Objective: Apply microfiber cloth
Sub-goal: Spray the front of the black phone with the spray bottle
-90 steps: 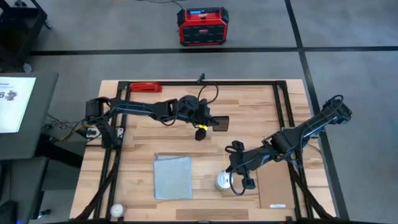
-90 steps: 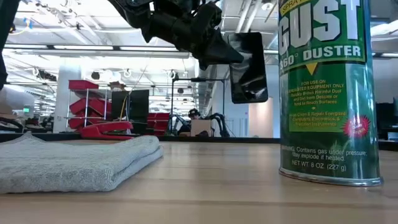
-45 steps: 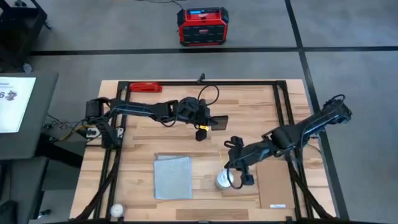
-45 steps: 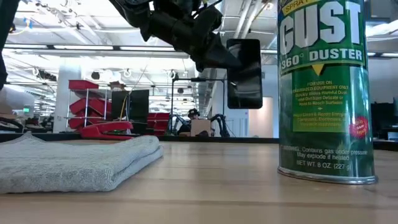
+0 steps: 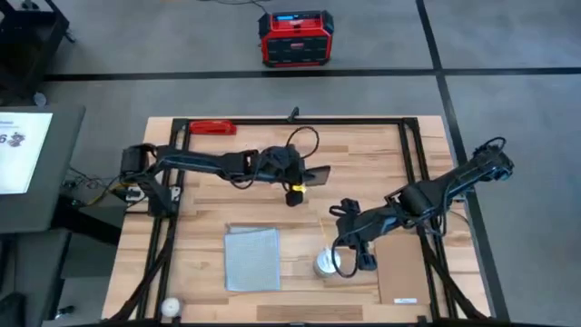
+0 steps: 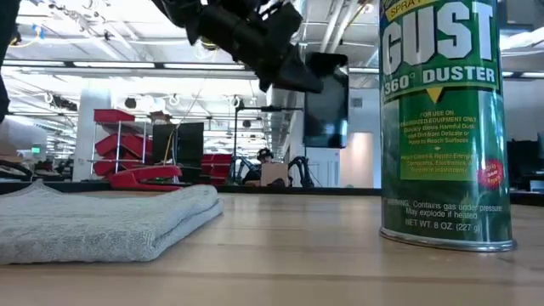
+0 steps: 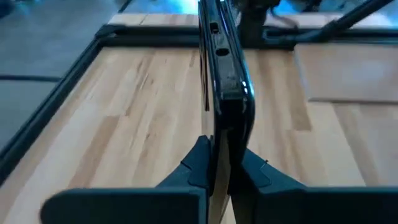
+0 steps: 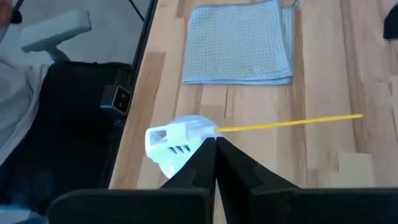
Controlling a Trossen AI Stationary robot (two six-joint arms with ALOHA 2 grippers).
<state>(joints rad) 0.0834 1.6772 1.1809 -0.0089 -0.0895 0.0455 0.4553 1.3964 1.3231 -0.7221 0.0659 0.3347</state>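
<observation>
- We see the cloth (image 5: 251,258) flat on the tabletop (image 5: 363,163), nearer our empty, closed right pincer (image 5: 359,261).
- Our left pincer (image 5: 295,176) grips the phone (image 5: 316,175) aloft.

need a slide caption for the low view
Left gripper holds the black phone aloft behind the folded microfiber cloth and green duster can.

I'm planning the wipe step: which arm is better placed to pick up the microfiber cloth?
Right, probably. The left gripper is shut on the phone, while the right gripper, empty and shut above the duster can, is nearer the microfiber cloth.
</observation>
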